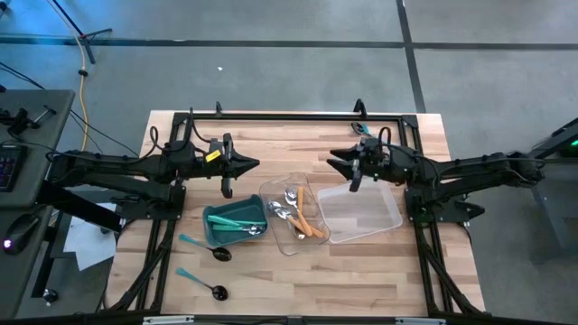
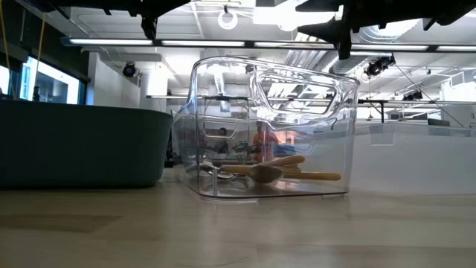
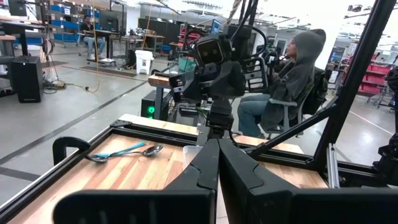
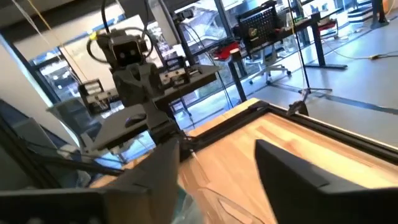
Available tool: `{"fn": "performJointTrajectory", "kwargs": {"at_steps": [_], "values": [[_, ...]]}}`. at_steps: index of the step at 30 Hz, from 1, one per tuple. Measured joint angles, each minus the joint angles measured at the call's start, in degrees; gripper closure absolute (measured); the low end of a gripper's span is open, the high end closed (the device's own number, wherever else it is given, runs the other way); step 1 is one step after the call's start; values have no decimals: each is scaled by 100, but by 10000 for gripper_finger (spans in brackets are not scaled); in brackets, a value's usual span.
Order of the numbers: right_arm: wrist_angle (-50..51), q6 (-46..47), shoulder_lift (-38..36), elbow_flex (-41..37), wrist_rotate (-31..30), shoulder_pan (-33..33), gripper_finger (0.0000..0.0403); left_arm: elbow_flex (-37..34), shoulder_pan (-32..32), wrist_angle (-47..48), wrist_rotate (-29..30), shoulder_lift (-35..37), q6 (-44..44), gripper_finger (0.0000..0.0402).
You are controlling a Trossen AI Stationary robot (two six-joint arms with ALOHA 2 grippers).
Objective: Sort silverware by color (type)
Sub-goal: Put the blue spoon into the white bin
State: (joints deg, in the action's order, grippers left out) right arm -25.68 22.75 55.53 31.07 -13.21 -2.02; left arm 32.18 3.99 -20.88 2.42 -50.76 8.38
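Orange-handled spoons (image 1: 305, 221) lie in the clear tray (image 1: 275, 191) and teal-handled spoons (image 1: 237, 224) in the teal bin (image 1: 215, 236). Three teal-handled spoons (image 1: 203, 244) remain on the desk (image 1: 271, 280), so sorting looks mostly done. All lie well below both grippers: the right gripper (image 1: 336, 163) has its fingers spread and empty, the left gripper (image 1: 253, 164) pressed shut, holding nothing.

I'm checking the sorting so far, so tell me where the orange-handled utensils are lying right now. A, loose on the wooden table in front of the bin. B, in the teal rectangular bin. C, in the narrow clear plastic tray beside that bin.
C: the orange-handled utensils lie inside the narrow clear plastic tray, as the high view and the low view both show.
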Motion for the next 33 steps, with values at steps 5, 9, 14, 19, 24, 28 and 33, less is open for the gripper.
{"fn": "performJointTrajectory", "kwargs": {"at_steps": [5,9,14,19,24,28,33], "values": [[183,-93,0,0,2,0,163,0,0,0,0,0,0,401],[481,296,4,175,-224,-2,160,0,0,0,0,0,0,401],[3213,631,34,1570,-900,-449,160,0,0,1,0,-2,0,401],[6295,1044,477,3142,-1036,-1606,160,0,-1,6,-2,-2,0,401],[7874,873,1082,3682,-493,-2820,160,0,-2,58,-2,-2,0,401],[8423,831,1623,3463,-21,-3586,160,0,-2,109,-2,-2,0,401],[8323,802,2338,2983,185,-4201,160,2,0,123,-4,-2,-2,401]]}}
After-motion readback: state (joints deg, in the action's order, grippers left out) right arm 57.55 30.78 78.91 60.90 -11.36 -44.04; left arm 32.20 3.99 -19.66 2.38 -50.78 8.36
